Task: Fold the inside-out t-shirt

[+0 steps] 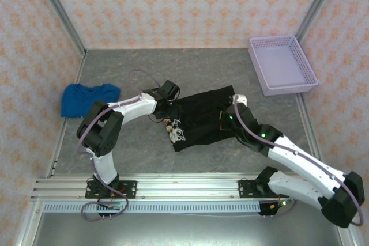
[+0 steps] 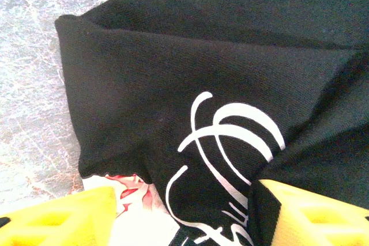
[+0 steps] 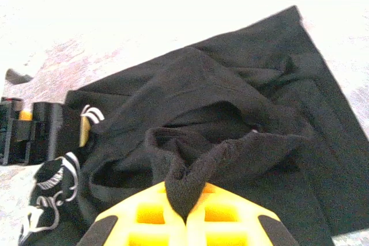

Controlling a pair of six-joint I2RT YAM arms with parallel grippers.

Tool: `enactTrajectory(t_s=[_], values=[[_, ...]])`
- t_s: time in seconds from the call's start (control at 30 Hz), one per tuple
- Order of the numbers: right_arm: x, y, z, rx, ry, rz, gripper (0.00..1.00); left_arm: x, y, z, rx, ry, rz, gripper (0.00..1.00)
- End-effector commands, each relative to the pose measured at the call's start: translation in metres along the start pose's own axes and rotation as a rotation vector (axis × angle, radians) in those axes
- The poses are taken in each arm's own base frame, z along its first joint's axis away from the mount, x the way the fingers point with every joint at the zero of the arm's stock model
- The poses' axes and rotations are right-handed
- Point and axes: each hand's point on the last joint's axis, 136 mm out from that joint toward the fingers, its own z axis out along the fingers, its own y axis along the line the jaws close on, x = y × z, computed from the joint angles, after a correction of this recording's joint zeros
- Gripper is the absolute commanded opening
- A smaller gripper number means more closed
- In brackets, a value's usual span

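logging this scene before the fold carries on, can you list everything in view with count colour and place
t-shirt: 1, black with white print, crumpled mid-table between the arms
garment: 1, bright blue, bunched at the table's left edge
basket: 1, lilac plastic, far right corner of the table
table: 1, mottled grey, under everything
walls: 3, pale with orange pattern, around the table
mounting rail: 1, silver, near edge, carrying the arm bases
left gripper: 1, yellow fingers, open, astride the t-shirt's printed edge
right gripper: 1, yellow fingers, shut on a raised fold of the t-shirt
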Motion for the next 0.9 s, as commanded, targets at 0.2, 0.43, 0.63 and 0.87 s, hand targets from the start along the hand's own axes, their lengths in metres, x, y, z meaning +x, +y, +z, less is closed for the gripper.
enactTrajectory(t_s=[0.2,0.43,0.63,0.87], values=[[0.053,-0.135,-0.011,0.559,0.051,0.321,0.42,-0.008,-0.006,-0.003,0.027,-0.014,-0.016,0.66],[-0.006,-0.07,0.014,0.29,0.032,0.057,0.63,-0.014,-0.01,-0.01,0.043,-0.033,-0.002,0.66],[-0.012,-0.013,0.078,0.088,0.226,-0.104,0.67,-0.018,-0.011,-0.021,0.044,-0.06,0.003,0.66],[0.012,-0.03,0.123,0.19,0.408,-0.188,0.67,-0.024,-0.007,-0.037,0.024,-0.096,0.019,0.66]])
